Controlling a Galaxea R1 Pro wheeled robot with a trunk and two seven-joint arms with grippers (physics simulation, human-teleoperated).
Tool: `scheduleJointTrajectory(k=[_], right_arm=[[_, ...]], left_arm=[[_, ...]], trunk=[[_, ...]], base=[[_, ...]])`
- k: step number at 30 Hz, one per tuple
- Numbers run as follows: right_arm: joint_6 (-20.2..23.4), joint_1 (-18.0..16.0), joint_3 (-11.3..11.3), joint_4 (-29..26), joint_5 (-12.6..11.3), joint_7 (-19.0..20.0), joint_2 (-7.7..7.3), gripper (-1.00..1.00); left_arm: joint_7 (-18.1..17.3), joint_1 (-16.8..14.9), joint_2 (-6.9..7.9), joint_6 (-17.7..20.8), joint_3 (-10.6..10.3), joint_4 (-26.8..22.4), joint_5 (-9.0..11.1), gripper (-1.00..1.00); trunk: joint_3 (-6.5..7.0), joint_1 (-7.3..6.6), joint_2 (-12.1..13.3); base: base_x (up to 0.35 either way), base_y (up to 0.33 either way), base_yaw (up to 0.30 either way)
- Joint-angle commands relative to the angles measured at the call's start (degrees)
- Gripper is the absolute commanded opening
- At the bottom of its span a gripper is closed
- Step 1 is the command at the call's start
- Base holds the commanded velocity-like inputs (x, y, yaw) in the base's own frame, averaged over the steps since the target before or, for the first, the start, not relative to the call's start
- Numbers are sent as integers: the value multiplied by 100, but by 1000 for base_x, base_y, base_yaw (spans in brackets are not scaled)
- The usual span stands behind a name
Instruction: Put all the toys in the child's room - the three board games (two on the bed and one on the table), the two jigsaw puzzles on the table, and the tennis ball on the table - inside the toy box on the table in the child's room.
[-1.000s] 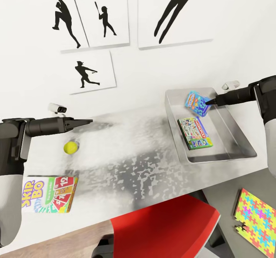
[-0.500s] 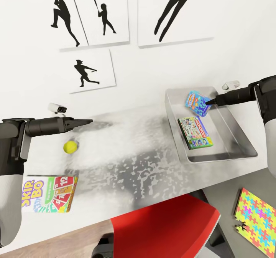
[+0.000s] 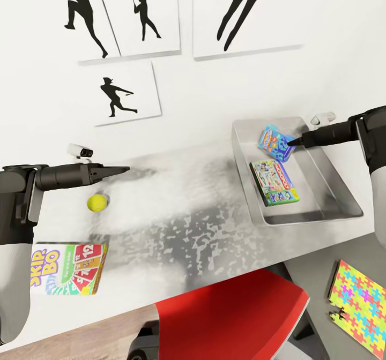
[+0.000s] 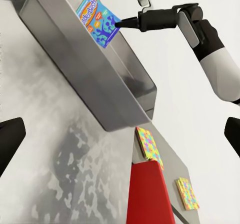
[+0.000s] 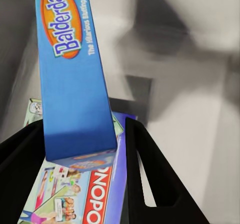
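- The right gripper (image 3: 294, 142) pinches the blue Balderdash game box (image 3: 274, 142) between its two black fingers (image 5: 145, 184), holding it tilted over the shallow grey metal toy box (image 3: 327, 175).
- The green-edged Monopoly game box (image 3: 274, 182) lies flat inside the toy box.
- The left gripper (image 3: 124, 170), its black fingertips spread wide and empty, hangs over the pale grey table (image 3: 187, 226), well left of the toy box.
- The small yellow-green tennis ball (image 3: 97, 203) and the white, green and red SKIP-BO box (image 3: 67, 268) lie on the table left of the toy box.
- A multicoloured jigsaw slab (image 3: 359, 306) lies on the lower dark end near the toy box.
- A red chair (image 3: 230, 317) stands before the table.

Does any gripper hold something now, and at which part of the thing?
The right gripper holds the blue Balderdash box by one end edge, over the toy box. The left gripper holds nothing.
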Motion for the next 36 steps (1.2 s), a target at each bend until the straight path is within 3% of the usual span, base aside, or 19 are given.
scheduleJointTrajectory(k=[1,14,25,36], right_arm=[[8,-3,-31,-6,51,54,3,-100],[-52,20,-83,-38,81,9,18,-100],[-29,10,-84,-39,92,-9,20,-100],[-22,6,-84,-34,87,-164,24,-100]], left_arm=[[-24,-5,2,61,0,0,-3,100],[-24,-114,5,64,2,-4,8,100],[-24,-259,-3,67,-10,-9,227,100],[-24,-264,2,63,-9,-9,255,100]], trunk=[[-12,3,-10],[-20,3,-10],[-20,3,-10],[-20,3,-10]], base=[[0,0,0],[0,0,0],[0,0,0],[0,0,0]])
